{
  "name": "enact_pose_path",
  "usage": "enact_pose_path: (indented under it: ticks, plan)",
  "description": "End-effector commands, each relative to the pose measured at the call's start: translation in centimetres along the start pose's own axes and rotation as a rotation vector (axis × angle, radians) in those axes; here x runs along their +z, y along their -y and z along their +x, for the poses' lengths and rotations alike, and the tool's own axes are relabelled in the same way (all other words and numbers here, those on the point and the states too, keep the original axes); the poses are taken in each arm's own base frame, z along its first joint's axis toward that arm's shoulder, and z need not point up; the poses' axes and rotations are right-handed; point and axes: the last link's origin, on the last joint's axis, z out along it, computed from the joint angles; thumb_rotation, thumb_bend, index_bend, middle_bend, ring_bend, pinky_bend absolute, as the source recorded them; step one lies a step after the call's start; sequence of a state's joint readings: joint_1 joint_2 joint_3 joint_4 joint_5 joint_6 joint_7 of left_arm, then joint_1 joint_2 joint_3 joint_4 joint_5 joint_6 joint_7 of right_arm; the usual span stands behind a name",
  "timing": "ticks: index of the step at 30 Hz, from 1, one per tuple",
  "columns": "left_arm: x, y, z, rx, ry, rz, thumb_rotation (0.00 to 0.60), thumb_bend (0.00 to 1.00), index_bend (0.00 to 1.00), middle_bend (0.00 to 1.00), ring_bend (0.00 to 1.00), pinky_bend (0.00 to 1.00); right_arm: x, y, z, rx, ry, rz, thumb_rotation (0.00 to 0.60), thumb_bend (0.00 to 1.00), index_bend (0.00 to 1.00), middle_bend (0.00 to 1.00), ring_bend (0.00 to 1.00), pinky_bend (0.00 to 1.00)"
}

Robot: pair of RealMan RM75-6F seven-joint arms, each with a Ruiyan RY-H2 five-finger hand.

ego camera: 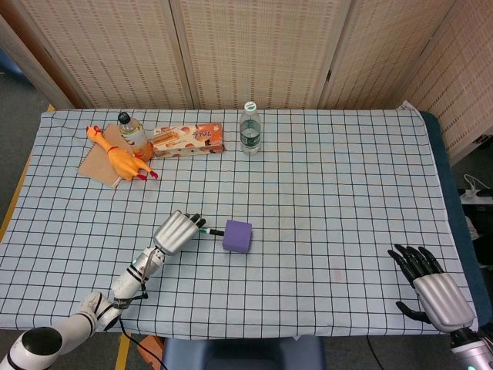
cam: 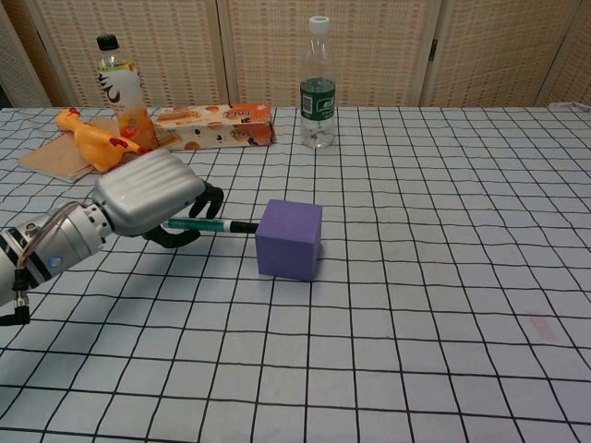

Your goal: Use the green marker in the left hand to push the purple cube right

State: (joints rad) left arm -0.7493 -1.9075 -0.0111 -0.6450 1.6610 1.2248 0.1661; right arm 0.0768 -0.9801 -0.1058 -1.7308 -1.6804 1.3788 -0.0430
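Both hands: you have the left one working and the right one idle.
Left fingers (cam: 205, 197): curled round the green marker (cam: 196, 224), holding it level with its dark tip pointing right.
Left hand (cam: 148, 192): low over the table, just left of the purple cube (cam: 290, 239); in the head view it sits at (ego camera: 176, 230).
Marker tip: touching the cube's left face, or as good as; the chest view shows no gap.
Purple cube: flat on the checked cloth, near the front-left middle of the table (ego camera: 323, 193), at (ego camera: 237, 236) from above.
Step in hand: you look to be mid-push, with the marker set against the cube and the job partly done at most.
Next move: judge it as a plain slide to the right. Keep the marker level and aimed at the middle of the face, so the cube travels straight and does not turn.
Risk: a tip that rides off-centre could spin the cube or slip past its edge.
Right hand (ego camera: 431, 287): at the front right corner, well apart from the cube, fingers spread and holding nothing.
Far side: a clear water bottle (cam: 318, 85), a snack box (cam: 212, 125), an orange drink bottle (cam: 120, 88) and a rubber chicken (cam: 89, 138) lying on a brown pad, all well apart from your path.
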Motion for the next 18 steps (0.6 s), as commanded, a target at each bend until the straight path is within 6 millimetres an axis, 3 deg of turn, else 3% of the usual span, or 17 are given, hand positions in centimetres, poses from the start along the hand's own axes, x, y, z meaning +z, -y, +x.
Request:
enact_pose_path:
  ticks: [1,18]
  plan:
    - [0.5,-0.7,0.1,-0.001,0.001,-0.008,0.6,0.58,0.8,0.82,0.78,0.97,0.0,-0.2,0.1,0.003,0.002,0.001,0.6,0.11,0.0,0.0,0.0,0.0]
    - [2.9,-5.1,1.4,-0.043,-0.006,-0.044,0.6,0.58,0.8,0.82,0.78,0.97,-0.1,-0.7,0.4,0.029,0.033,0.013,0.6,0.11,0.0,0.0,0.0,0.0]
